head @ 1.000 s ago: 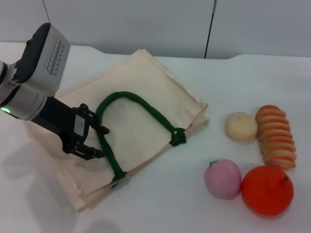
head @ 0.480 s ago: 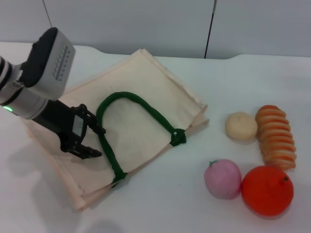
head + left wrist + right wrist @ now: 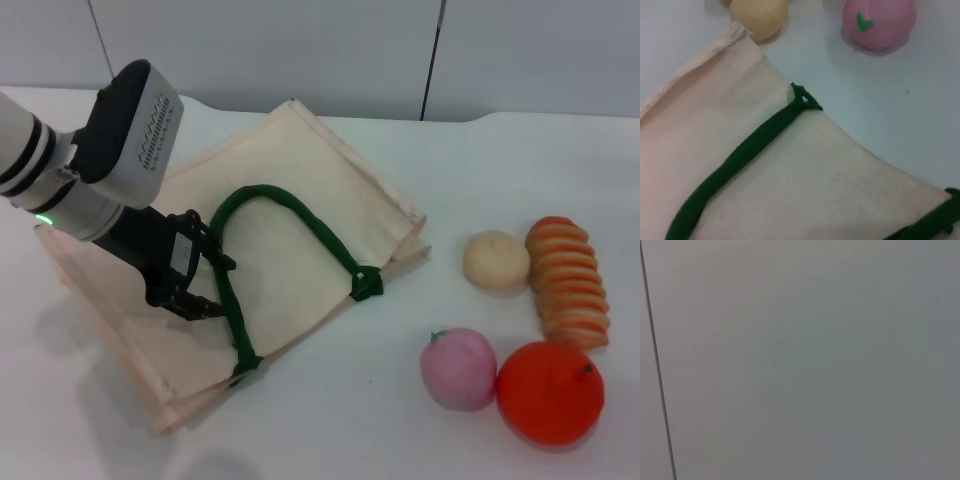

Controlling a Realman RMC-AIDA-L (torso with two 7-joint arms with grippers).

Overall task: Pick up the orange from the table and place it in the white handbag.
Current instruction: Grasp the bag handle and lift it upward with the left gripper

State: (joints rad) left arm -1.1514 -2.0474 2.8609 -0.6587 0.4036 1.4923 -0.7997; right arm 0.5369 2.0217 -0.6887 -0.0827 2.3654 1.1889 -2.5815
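Cream fabric: the white handbag (image 3: 280,240) lies flat on the table (image 3: 340,420), at 9 o'clock of the fruit.
Left gripper (image 3: 212,285): fingers spread, over the bag, just beside the green handle (image 3: 300,222).
Pink fruit (image 3: 458,368): touching the orange at its 9 o'clock.
Orange (image 3: 550,392): on the table at 5 o'clock, well apart from the bag.
Loaf (image 3: 568,282): at the orange's 12 o'clock.
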